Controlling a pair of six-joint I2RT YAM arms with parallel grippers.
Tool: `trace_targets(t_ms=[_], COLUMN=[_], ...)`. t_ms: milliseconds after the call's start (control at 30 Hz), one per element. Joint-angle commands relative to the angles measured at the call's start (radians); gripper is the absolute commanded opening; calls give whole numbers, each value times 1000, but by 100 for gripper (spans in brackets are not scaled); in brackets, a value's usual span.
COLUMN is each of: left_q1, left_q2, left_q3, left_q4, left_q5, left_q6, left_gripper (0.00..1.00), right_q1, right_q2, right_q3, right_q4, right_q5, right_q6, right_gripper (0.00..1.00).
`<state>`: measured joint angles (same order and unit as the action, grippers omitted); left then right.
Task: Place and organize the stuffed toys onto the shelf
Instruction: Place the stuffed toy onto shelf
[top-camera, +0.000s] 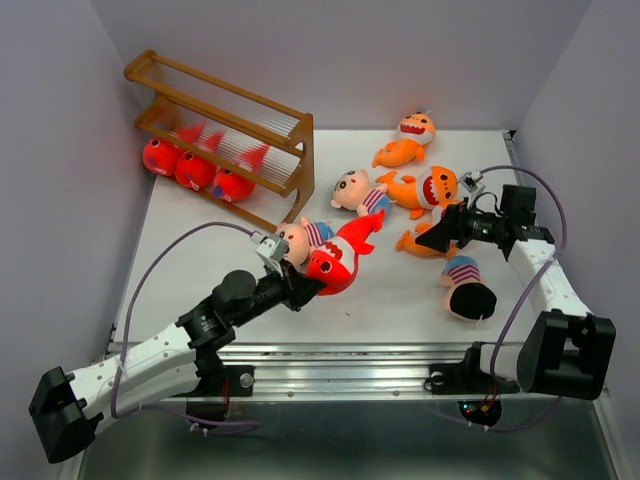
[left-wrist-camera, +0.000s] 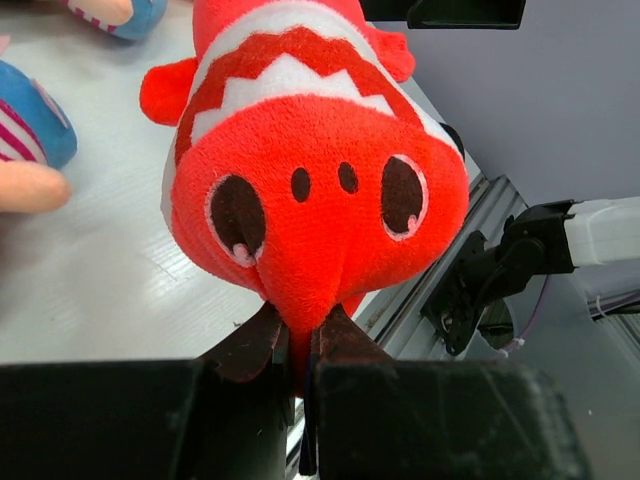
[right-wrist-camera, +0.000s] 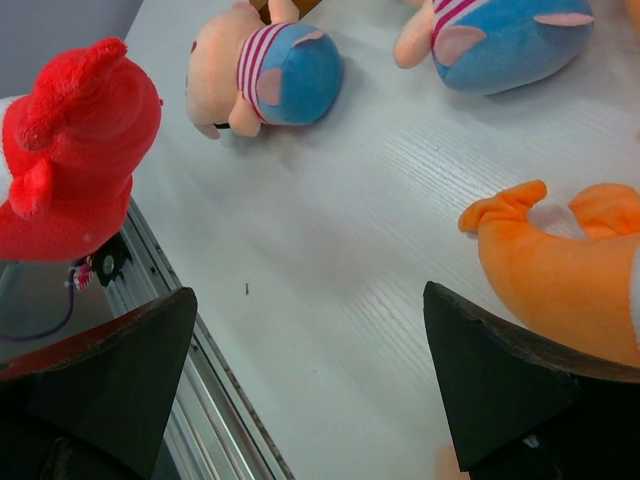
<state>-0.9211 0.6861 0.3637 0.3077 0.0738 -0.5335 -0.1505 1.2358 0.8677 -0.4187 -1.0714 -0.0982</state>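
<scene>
Left fingers (left-wrist-camera: 250, 350) are clamped on the head end of the red plush shark (left-wrist-camera: 310, 190), tail pointed away, with the brown wooden shelf (top-camera: 305, 160) ahead-left; right fingers (right-wrist-camera: 110, 390) are held apart.

White table (top-camera: 400, 300) under stuffed toys (top-camera: 430, 188), shelf (top-camera: 303, 170)

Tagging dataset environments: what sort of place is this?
Probably a lab test cell, not a home: plain grey walls boxing in a white table, a metal mounting rail at its edge, staged stuffed toys and a shelf.
</scene>
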Motion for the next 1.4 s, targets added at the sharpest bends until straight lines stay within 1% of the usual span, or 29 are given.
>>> trace_targets(t_ms=[0,167,633,1000,1133,1367], left_q1=[7,8,16,41,57,139], left_q2=[-60,-102,-103,-165,-160,-129], left_q3=[-26,-31,-60,-95,-89,-86], left_q4=[15,-42,-24,-55,-62,-50], left_q5=[17,-5,-22,-43,-37,20], left_q6=[-58,-85,-138,-177,-177,-178], left_gripper=[0,0,0,0,0,0], right_q1=[-18,-29,-38,-38,-38,-38], right_q2=[-4,-7,-38,-36,-36,-36], right_q3=[-24,-35,-50,-49,-47,-50], right_q4=[15,15,15,12,12,14], right_q5=[-28,-42,-51,-58,-56,-55], right_q6=[-66,-87,-94,-92,-92,-94], right_gripper=[100,100,100,100,100,100])
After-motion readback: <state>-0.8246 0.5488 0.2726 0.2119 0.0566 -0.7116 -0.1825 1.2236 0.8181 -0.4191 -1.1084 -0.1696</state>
